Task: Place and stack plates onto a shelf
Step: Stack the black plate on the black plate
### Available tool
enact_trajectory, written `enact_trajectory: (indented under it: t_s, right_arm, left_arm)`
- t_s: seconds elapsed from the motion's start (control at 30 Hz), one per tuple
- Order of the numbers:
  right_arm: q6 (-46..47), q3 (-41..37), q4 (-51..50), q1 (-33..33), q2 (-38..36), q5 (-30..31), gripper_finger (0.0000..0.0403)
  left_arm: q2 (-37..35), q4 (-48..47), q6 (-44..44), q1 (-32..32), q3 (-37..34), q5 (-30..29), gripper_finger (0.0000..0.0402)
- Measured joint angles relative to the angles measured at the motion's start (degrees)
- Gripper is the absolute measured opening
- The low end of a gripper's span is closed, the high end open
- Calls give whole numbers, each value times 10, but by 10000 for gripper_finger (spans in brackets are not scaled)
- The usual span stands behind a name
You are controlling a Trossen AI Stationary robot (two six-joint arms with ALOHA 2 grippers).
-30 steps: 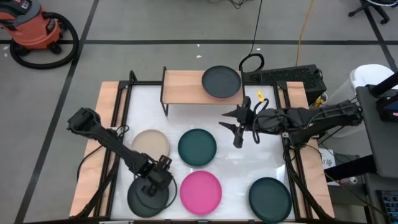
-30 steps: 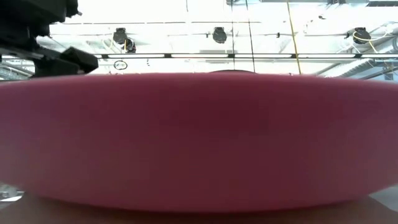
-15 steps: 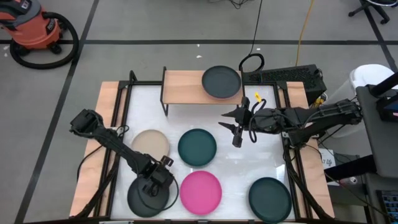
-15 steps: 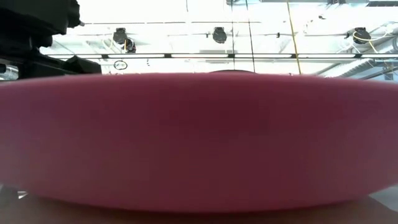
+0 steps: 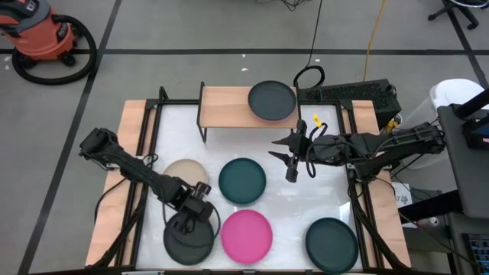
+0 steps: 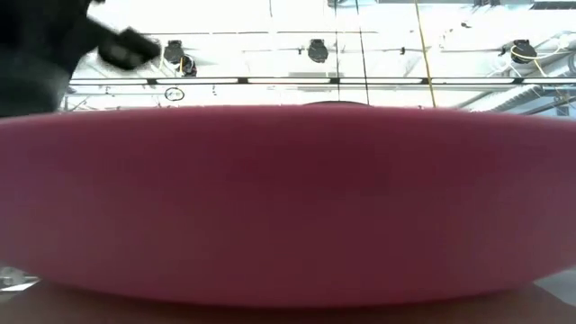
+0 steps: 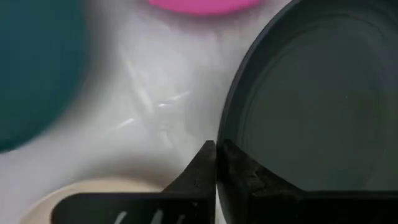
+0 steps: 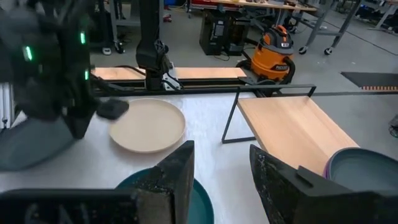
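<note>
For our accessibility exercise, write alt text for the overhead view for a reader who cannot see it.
The left gripper pinches the rim of a charcoal plate at the table's near left. The right gripper hovers open mid-table; another charcoal plate sits on the shelf.

The left gripper (image 5: 192,216) now sits farther from the table's near-left corner, nearer the middle, than a second ago, and its arm's elbow lies higher along the left edge. The black plate (image 5: 188,240) it pinches by the rim has shifted with it toward the pink plate (image 5: 247,235), so their rims now nearly touch. Less of the beige plate (image 5: 183,173) shows clear of the arm. In the low view the gripper's dark bulk now fills only the upper left corner, higher than before.
</note>
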Motion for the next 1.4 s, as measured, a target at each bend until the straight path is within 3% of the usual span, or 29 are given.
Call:
enact_trajectory:
  t_s: [0.13, 0.3, 0.47, 0.6, 0.7, 0.87, 1.03, 1.27, 1.4]
  right_arm:
    - [0, 0, -10, 0, 0, 0, 139]
    - [5, 0, -39, 0, 0, 0, 139]
    - [42, -22, -59, 19, -1, 0, 139]
    - [52, -72, -46, 39, 0, 0, 139]
    - [62, -123, 0, 51, 0, 0, 139]
    - [69, -229, 170, 78, 0, 0, 139]
    - [18, -329, 354, 114, -1, -2, 139]
    - [-2, -350, 375, 125, -29, 0, 139]
    - [-18, -350, 375, 125, -43, 0, 139]
  left_arm:
    - [-53, -77, 22, 16, 78, -61, 9]
    - [-126, -75, 74, 77, 158, -118, 9]
    - [-182, 31, 105, 179, 186, -181, 9]
    - [-192, 125, 106, 289, 186, -184, 9]
    - [-174, 189, 71, 379, 186, -142, 9]
    - [-113, 260, 11, 503, 185, 8, 9]
    - [-38, 308, -23, 592, 185, 76, 9]
    - [57, 419, -103, 669, 185, 161, 9]
    - [93, 480, -163, 689, 185, 177, 9]
